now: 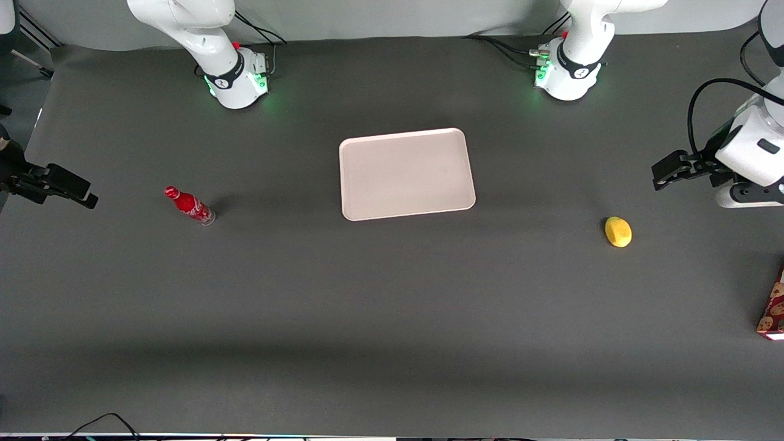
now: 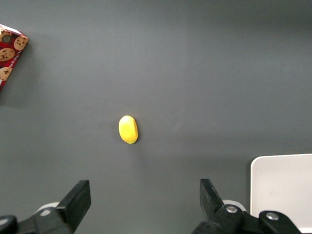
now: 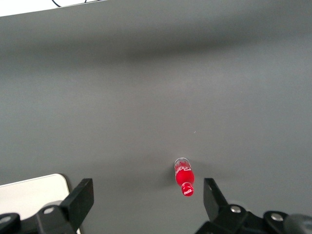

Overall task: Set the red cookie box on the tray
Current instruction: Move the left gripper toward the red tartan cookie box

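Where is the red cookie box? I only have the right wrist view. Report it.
Observer: The red cookie box lies at the working arm's end of the table.
Operator: Give me the pincer's position.
Observer: The pincer hangs open above the table, holding nothing, farther from the front camera than the box.
Operator: Name anything between box and tray.
Observer: A yellow fruit lies on the table between the box and the tray.

front overhead, wrists downward, tray point(image 1: 407, 174) shared
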